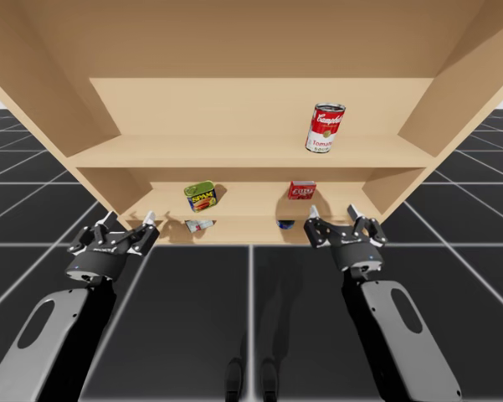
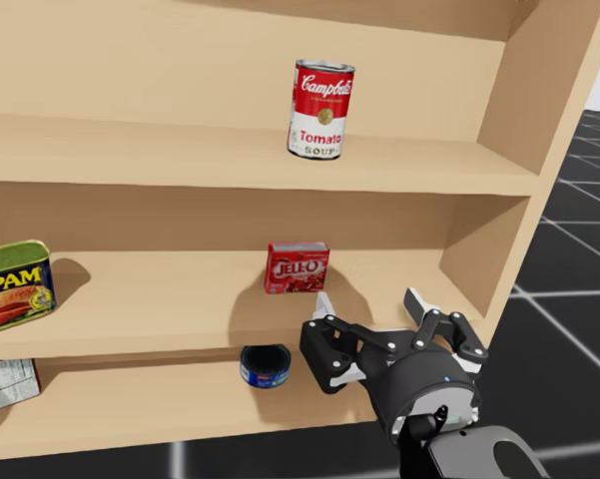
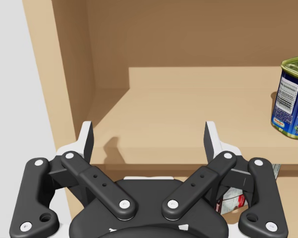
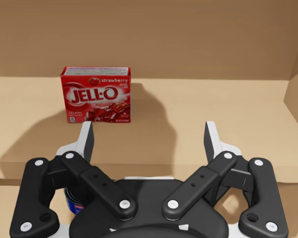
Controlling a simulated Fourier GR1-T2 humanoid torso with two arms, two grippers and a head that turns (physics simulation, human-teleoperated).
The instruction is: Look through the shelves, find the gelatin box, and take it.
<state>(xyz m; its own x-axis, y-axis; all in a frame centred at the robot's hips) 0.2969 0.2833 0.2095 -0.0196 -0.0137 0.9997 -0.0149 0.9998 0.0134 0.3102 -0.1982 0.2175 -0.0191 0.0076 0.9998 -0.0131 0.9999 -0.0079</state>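
Red gelatin box [image 4: 95, 94] was standing upright on the middle shelf [image 2: 160, 299], near the back wall. My right end effector [image 4: 149, 130] hung in front of that shelf, fingers spread wide with nothing between them. The box was ahead of it at about 11 o'clock, clear of both fingers. Left end effector [image 3: 149, 130] was spread too, gripping nothing, out by the shelf's left end, with the blue-and-green tin [image 3: 292, 101] at its 2 o'clock on the same shelf. Red-and-white can [image 2: 320, 110] was on the upper shelf, roughly 12 o'clock from the box. Small blue round can [image 2: 265, 366] sat on the bottom shelf, about 7 o'clock from the box.
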